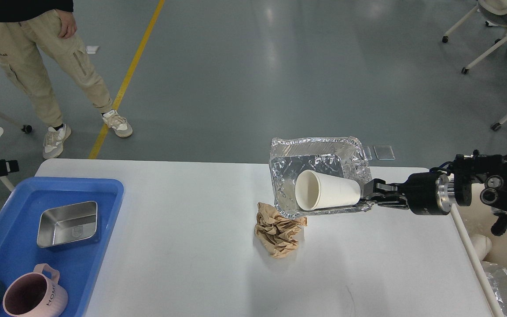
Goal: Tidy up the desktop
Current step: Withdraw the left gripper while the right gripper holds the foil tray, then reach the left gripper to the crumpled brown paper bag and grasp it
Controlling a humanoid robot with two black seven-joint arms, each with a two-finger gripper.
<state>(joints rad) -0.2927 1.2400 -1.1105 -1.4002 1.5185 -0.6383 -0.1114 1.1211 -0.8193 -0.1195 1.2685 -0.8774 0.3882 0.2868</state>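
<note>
glossy grey floor, yellow floor line, white wheeled chairs far right, soft overhead glare

One table. One blue tray, near left, holding one steel tin and one pink mug. One foil tray, far right, one paper cup inside. One crumpled brown paper.
</note>
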